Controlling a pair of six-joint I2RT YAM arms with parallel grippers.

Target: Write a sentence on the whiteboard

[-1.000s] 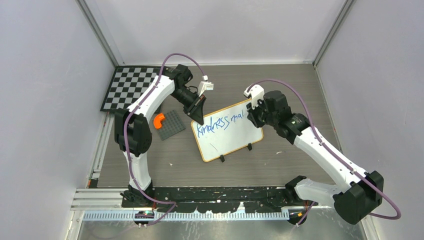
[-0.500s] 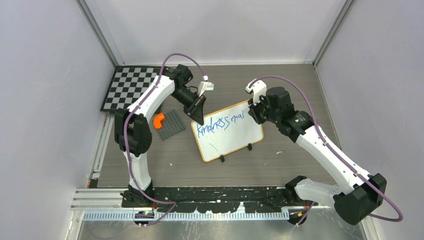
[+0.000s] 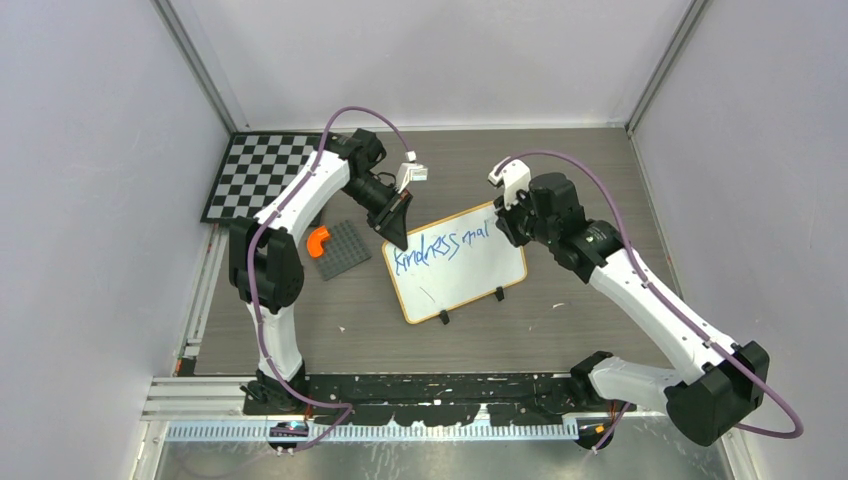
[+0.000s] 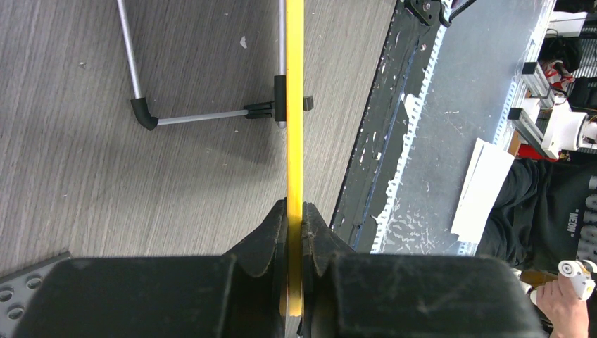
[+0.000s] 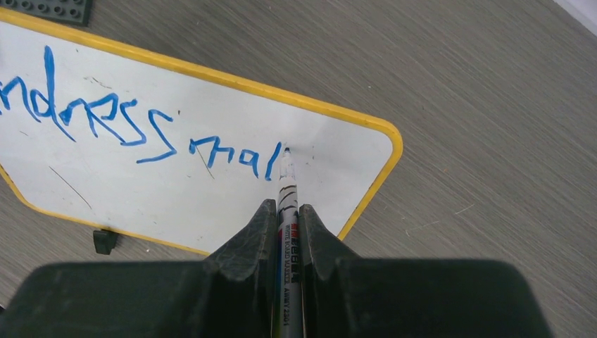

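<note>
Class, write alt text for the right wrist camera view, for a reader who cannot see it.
The right gripper, jaws shut on a marker, holds its tip at the whiteboard just right of the blue writing, which reads roughly "ndness mal" here. The yellow-framed board rests on a grey wood-grain table.

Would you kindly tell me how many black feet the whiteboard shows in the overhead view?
2: one foot by the whiteboard's near-left corner, the other foot further right along the same near edge; none look hidden.
</note>
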